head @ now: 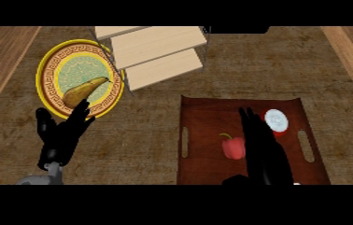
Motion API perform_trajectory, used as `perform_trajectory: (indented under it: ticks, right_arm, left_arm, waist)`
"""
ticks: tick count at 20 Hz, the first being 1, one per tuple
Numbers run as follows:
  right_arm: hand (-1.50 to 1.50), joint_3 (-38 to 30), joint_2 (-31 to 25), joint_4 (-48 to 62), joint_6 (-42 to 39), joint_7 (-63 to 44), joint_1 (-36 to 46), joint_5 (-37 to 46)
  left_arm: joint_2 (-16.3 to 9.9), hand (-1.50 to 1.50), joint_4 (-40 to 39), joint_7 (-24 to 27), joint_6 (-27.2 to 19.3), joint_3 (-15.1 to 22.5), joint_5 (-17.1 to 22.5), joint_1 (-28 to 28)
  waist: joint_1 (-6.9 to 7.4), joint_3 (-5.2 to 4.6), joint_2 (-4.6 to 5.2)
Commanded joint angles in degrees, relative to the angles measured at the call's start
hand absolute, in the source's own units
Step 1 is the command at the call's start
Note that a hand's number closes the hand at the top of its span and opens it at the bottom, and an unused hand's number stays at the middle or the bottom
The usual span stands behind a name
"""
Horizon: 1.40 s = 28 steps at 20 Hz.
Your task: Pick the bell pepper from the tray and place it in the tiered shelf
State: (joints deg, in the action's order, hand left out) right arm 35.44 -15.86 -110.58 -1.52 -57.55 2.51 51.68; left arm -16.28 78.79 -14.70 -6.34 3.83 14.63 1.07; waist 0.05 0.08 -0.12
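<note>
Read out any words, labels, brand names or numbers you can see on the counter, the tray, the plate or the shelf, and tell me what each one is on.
None: no readable text, number or brand shows anywhere.
The plate carries only a patterned border, no letters.
The small white round object on the tray has a faint mark, too blurred to read.
The tiered shelf, bell pepper and pear are unmarked.

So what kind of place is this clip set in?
Most likely a kitchen counter: a patterned plate holding a pear, a brown serving tray carrying a red bell pepper, and a small wooden tiered shelf, all on a brownish worktop.
</note>
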Motion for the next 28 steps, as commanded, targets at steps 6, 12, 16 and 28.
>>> perform_trajectory:
  ticks: [6,12,16,28]
  right_arm:
    - [-1.5,-3.0,4.8,7.7,0.5,2.4,-0.5,5.0]
    - [-1.5,-6.7,6.5,15.2,2.3,5.8,1.6,8.2]
    - [-1.5,-8.1,7.0,15.1,4.5,9.6,-0.5,9.9]
    - [-1.5,-13.8,11.3,29.9,8.3,21.5,6.0,8.2]
  left_arm:
    - [0.7,0.0,-8.3,2.6,3.4,-4.6,-1.4,4.7]
    - [2.4,0.0,2.1,-4.2,1.9,-2.3,-2.7,0.3]
    - [5.4,0.0,0.3,-0.5,1.0,-1.4,-6.4,-1.2]
    - [3.3,0.0,-0.1,-1.5,6.2,-6.4,-4.7,-0.7]
  waist:
    - [-0.21,-0.1,0.14]
    - [0.11,-0.07,0.1]
    - [0.0,-0.08,0.09]
    - [0.23,-0.07,0.12]
